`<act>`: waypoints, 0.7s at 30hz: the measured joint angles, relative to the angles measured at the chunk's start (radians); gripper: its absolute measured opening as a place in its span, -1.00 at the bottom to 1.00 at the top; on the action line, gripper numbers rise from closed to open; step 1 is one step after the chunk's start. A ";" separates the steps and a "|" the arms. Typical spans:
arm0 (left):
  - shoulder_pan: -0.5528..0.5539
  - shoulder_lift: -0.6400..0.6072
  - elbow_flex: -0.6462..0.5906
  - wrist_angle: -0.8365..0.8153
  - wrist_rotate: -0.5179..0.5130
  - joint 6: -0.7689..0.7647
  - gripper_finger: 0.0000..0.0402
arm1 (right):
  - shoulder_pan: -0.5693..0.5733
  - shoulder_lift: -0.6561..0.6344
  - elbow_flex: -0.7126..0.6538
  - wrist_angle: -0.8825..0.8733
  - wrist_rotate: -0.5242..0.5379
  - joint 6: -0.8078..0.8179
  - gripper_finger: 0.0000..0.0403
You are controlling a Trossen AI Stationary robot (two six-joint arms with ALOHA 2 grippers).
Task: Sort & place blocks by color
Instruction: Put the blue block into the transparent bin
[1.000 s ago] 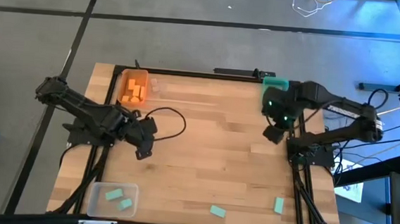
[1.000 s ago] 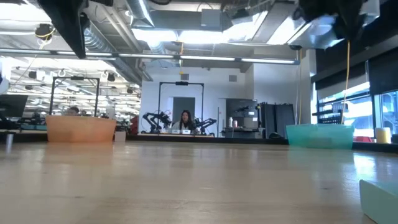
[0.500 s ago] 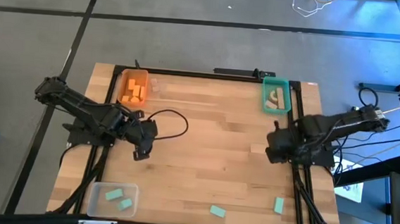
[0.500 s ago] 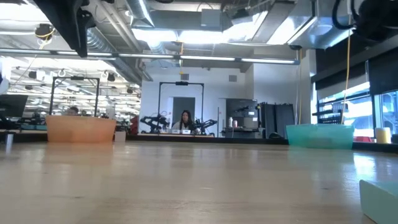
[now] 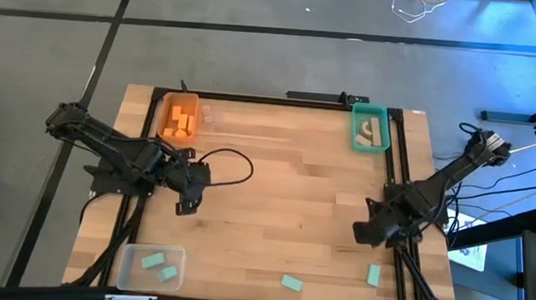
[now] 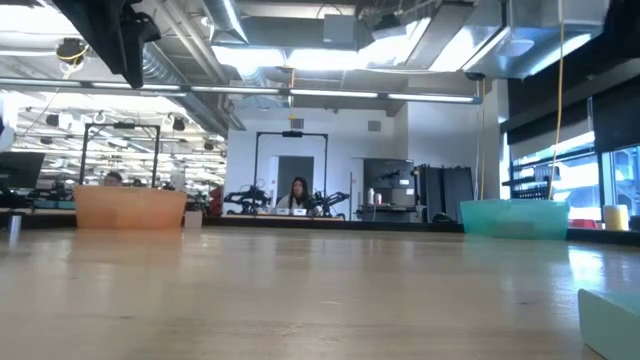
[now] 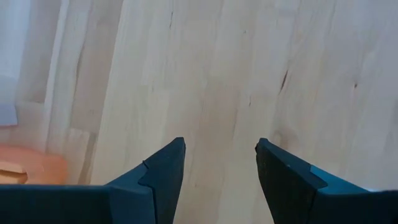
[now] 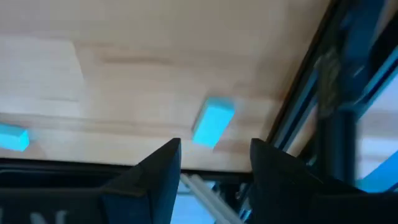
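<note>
The right claw [image 5: 366, 234] hangs released by the tabletop's [image 5: 284, 189] right edge, near two teal blocks [image 5: 374, 275] at the front edge. The left claw [image 5: 185, 204], also released, waits over bare wood.

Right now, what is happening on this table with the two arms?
Two robot arms are sorting small blocks into bins. The right gripper, open and empty, hangs near the table's right edge above a loose teal block; another teal block lies nearby. The left gripper waits open over bare wood. Orange blocks sit in the orange bin.
</note>
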 joint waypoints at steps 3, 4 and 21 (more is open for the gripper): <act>0.000 0.000 0.000 0.000 0.000 0.001 -0.06 | 0.070 0.005 -0.040 0.141 -0.011 0.099 -0.04; 0.000 0.000 0.000 0.000 0.000 0.001 -0.06 | 0.088 0.007 -0.055 0.181 -0.012 0.108 -0.04; 0.000 0.000 0.000 0.000 0.000 0.003 -0.06 | 0.209 0.184 -0.185 0.502 0.008 0.117 -0.04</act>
